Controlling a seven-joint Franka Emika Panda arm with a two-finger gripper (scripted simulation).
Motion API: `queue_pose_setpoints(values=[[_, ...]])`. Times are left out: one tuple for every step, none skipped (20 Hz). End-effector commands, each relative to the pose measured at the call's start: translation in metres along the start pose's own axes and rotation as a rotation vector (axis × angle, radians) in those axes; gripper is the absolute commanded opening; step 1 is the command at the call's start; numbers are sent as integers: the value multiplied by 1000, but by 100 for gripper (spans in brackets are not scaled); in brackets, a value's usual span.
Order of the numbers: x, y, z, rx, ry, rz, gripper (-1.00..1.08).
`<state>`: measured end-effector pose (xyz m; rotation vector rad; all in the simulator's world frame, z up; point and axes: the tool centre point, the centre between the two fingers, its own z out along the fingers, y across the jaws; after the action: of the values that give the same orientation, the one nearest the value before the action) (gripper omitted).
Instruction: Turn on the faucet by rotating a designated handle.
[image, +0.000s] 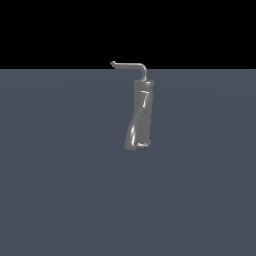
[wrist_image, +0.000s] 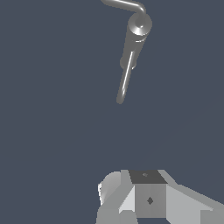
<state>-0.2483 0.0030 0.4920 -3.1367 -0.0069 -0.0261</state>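
In the wrist view the gripper (wrist_image: 144, 197) fills the near edge as blocky grey and white housing; its fingertips are out of frame, so I cannot tell whether it is spread or closed, and nothing shows between them. It holds nothing that can be seen and sits well apart from the faucet (image: 140, 112), with bare floor (image: 60, 190) between. The arm does not appear in the exterior view at all. Farther out, the faucet stands alone and upright on the flat grey floor, its thick twisted spout (image: 134, 135) curling down the side of the body toward the base. Beyond and above that, the handle (image: 129, 65) springs from the top of the cylinder, bends, and runs level toward the exterior view's left, ending in a small upturned tip. The main risk, as I judge it, is mistaking the spout for the handle: both are grey, glossy and curved, and from the wrist the spout is the longer, brighter line. The handle is thin and smooth, so a push placed too near its bend would give little leverage, and one off-centre could slide off the rod. Coming in low could also knock the body. No brand, label or writing is visible anywhere.
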Motion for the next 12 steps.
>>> queue_pose_setpoints(values=[[0, 0, 0, 0, 0, 0, -100], [0, 0, 0, 1, 0, 1, -100], [0, 1, -1, 2, 1, 3, -100], [1, 3, -1, 4, 2, 6, -100], [1, 5, -2, 8, 3, 10, -100], [2, 7, -3, 12, 4, 15, -100], [2, 10, -5, 16, 6, 21, -100], [2, 13, -6, 21, 8, 27, -100], [2, 15, -7, 24, 9, 30, -100], [2, 17, -8, 26, 11, 32, -100], [2, 19, -8, 27, 12, 32, -100], [2, 19, -8, 27, 12, 32, -100]])
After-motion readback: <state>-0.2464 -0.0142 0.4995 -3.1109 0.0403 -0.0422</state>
